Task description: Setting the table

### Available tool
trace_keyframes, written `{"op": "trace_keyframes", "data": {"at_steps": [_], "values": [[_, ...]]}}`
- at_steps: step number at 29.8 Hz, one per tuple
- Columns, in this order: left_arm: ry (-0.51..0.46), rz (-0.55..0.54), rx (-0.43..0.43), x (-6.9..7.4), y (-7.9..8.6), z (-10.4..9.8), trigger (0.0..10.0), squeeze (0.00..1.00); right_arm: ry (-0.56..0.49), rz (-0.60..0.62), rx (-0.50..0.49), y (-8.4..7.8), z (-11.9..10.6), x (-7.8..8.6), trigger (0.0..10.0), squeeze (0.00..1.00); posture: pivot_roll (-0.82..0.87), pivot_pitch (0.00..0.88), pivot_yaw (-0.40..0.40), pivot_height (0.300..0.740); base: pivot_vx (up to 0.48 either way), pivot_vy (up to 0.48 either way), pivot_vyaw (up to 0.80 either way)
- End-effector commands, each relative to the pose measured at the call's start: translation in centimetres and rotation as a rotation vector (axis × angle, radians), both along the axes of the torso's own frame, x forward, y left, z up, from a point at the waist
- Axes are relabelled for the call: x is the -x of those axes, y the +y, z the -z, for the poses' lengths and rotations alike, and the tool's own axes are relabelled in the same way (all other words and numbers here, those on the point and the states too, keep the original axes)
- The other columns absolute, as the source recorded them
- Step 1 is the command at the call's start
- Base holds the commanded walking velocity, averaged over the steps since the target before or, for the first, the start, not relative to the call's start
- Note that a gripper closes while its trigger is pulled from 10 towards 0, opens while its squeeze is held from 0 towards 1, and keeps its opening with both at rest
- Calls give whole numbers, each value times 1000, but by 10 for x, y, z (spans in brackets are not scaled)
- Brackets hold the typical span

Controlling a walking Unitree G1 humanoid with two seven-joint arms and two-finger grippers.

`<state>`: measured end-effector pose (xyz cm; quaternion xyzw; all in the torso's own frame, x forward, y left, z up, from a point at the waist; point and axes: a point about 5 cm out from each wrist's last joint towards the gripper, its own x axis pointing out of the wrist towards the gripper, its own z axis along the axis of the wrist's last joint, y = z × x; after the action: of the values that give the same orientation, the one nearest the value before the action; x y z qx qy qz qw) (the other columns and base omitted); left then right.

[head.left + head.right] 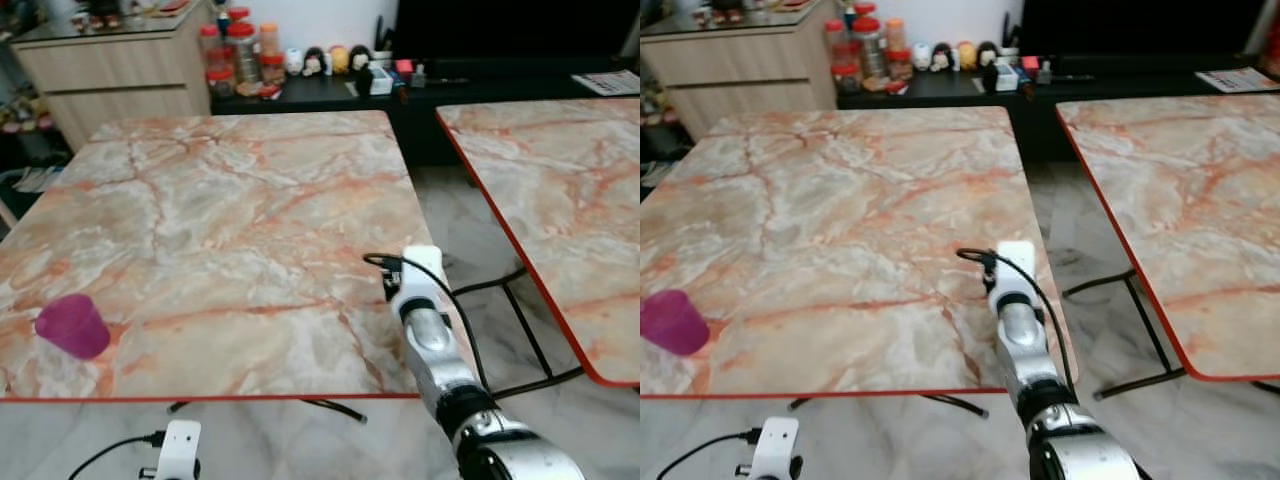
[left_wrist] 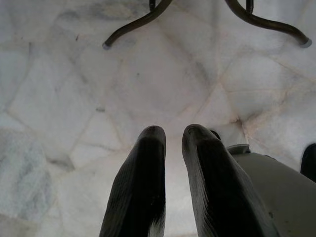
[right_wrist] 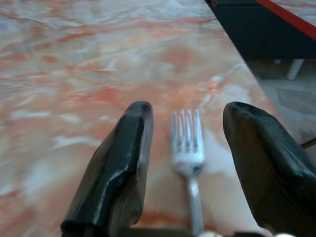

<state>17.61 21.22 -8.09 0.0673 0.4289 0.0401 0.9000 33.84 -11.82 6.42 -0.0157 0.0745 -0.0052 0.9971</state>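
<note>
A silver fork [image 3: 187, 143] lies flat on the orange-veined marble table [image 1: 250, 190], tines pointing away from my wrist. My right gripper [image 3: 187, 111] is open just above the tabletop, one black finger on each side of the fork, neither touching it. In the eye views my right arm [image 1: 425, 320] reaches over the table's front right part. A pink plastic cup [image 1: 72, 325] stands near the front left edge. My left arm [image 1: 180, 447] hangs below the front edge, and its left gripper [image 2: 174, 131] is shut over the pale floor.
A second marble table [image 1: 560, 190] stands to the right across a narrow gap. Black table legs [image 2: 133, 24] rest on the marble floor. At the back are a wooden cabinet [image 1: 110, 65] and a dark low shelf with jars [image 1: 240, 50] and small figures.
</note>
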Motion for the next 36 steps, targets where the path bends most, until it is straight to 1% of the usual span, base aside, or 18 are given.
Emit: {"op": "trace_keyframes", "data": {"at_steps": [1, 4, 6, 11, 14, 16, 20, 23, 26, 30, 31, 36], "values": [[20, -9, -12, 5, 4, 2, 10000, 0, -15, -30, -1, 4, -1, 5, 10000, 0, 22, 0, 29, 740, 0, 0, 0], [29, -2, -15, 7, 4, 3, 10000, 0, -8, -25, -7, 0, 2, 10, 10000, 0, 14, 0, 33, 740, 0, 0, 0], [36, 6, -15, 9, 4, 4, 10000, 0, -14, -3, -11, -7, 2, 13, 10000, 0, 8, 0, 35, 740, 0, 0, 0], [44, 26, -12, 10, 3, 4, 10000, 0, 13, 45, 9, -21, 7, 16, 10000, 0, -7, 0, 45, 740, 0, 0, 0], [39, 32, -12, 7, 2, 3, 10000, 0, 48, 85, -19, -29, 6, 14, 10000, 0, -8, 0, 46, 740, 0, 0, 0], [37, 35, -11, 5, 2, 2, 10000, 0, 54, 90, -13, -31, 4, 11, 10000, 0, -9, 0, 47, 740, 0, 0, 0], [30, 43, -11, 0, 0, 1, 10000, 0, 62, 89, -38, -34, -2, 3, 10000, 0, -11, 0, 47, 740, 0, 0, 0], [26, 41, -9, -1, -1, 1, 10000, 0, 64, 39, -50, -30, -6, -1, 10000, 0, -8, 0, 45, 740, 0, 0, 0], [25, 37, -8, -1, -1, 0, 10000, 0, 61, 17, -50, -27, -9, -5, 10000, 0, -6, 0, 44, 740, 0, 0, 0], [27, 27, -5, 0, -1, 1, 10000, 0, 93, -18, -32, -19, -10, -10, 10000, 0, -1, 0, 41, 740, 0, 0, 0], [27, 27, -5, 0, -1, 1, 10000, 0, 93, -18, -32, -19, -10, -10, 10000, 0, -1, 0, 41, 740, 0, 0, 0], [31, 23, -2, 2, -1, 2, 10000, 0, 108, -42, -53, -8, -7, -9, 10000, 0, 5, 0, 40, 740, 0, 0, 0]]}}
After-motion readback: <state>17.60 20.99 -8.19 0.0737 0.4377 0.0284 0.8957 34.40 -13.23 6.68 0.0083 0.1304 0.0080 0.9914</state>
